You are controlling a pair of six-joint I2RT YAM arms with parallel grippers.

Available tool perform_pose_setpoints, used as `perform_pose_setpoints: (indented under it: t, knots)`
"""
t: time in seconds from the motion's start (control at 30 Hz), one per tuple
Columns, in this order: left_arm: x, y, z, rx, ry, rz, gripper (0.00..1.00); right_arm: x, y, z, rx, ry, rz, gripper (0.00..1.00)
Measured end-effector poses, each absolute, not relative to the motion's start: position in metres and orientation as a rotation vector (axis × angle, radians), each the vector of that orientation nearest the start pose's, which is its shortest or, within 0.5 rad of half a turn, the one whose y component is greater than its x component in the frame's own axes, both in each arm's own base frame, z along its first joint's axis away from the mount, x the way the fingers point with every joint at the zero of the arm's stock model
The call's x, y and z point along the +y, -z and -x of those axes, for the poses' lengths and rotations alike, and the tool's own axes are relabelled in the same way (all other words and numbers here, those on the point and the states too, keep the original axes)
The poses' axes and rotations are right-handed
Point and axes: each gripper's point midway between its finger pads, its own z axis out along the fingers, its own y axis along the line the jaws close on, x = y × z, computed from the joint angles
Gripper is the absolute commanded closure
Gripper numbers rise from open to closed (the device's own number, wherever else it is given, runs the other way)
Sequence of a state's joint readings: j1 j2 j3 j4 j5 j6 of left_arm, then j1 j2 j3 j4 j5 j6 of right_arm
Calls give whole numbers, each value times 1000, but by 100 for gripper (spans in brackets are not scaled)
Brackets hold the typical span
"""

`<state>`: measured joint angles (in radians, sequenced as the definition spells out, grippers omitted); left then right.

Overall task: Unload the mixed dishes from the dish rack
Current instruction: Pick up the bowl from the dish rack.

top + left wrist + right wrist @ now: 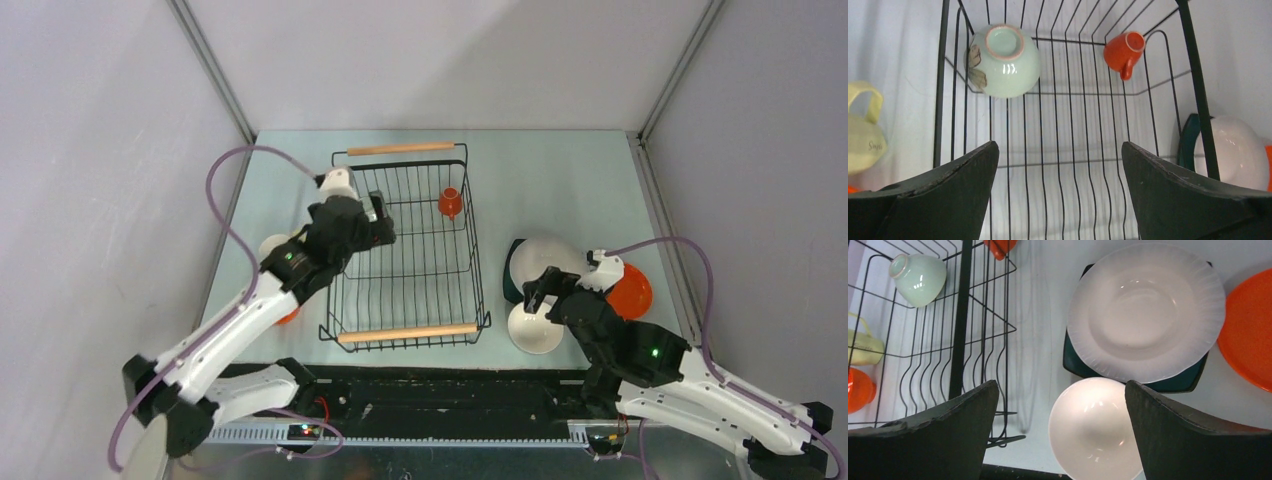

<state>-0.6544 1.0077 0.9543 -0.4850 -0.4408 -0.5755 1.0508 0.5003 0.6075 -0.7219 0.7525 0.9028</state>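
Note:
The black wire dish rack [470,250] with two wooden handles holds an upturned pale green bowl [1003,62] in its far left corner and a small orange cup [450,203] at its far right, also in the left wrist view [1123,50]. My left gripper [380,232] hangs open and empty over the rack floor [1060,145]. My right gripper [540,292] is open and empty above a small white bowl [1095,427] on the table right of the rack. A wide white bowl [1145,310] rests on the dark teal square plate [1178,382]. An orange plate [1248,340] lies further right.
A pale yellow mug [863,142] and an orange bowl [858,390] sit on the table left of the rack. Grey walls close in the table on the left, back and right. A black rail runs along the near edge [450,395].

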Motion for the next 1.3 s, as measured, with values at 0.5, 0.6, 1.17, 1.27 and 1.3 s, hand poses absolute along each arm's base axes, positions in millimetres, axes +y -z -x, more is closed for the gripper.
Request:
perform_pose_setpoints:
  t: [0.5, 0.6, 1.17, 1.27, 1.3]
  knots:
    - [-121, -123, -405, 2362, 12, 332, 1, 90, -166, -179, 1969, -320, -325, 1]
    - [-121, -118, -409, 2374, -4, 319, 4, 88, -167, -179, 1959, -321, -333, 1]
    - [-115, -107, -435, 2346, -81, 318, 19, 83, -167, -182, 1945, -299, -353, 0]
    - [-114, -104, -436, 2347, -94, 321, 22, 83, -167, -181, 1945, -299, -353, 1]
    - [-113, -102, -436, 2351, -97, 321, 23, 83, -167, -181, 1945, -299, -353, 0]
